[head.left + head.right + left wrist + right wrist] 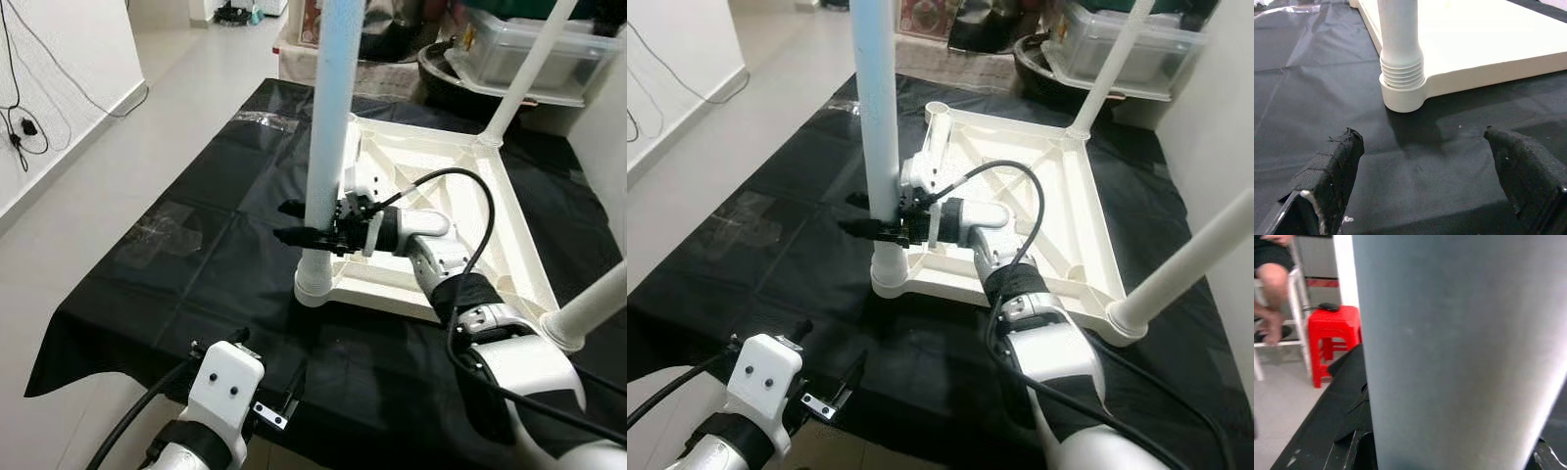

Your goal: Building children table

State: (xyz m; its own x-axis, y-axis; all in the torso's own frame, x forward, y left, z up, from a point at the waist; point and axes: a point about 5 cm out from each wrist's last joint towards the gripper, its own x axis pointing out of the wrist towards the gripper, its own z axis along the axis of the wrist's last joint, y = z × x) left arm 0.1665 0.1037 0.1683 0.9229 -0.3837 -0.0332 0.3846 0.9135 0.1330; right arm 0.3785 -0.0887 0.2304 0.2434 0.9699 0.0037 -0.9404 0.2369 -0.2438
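Low on the near table leg [328,117], just above its threaded base, the right gripper [306,223] is clamped, its black fingers pinching the white tube from both sides. The leg stands upright in a corner socket of the upturned white tabletop [446,211], which lies on a black sheet [186,255] spread over a work table. Two further legs are seated at other corners. Nearer the robot, the left gripper [1425,171] is held just above the sheet, fingers spread wide, facing that same corner. A red stool [1332,340] is seen beyond.

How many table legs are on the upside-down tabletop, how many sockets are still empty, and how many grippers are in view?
Table legs fitted: 3
Empty sockets: 1
Grippers: 2 (right gripper, left gripper)
Total: 6
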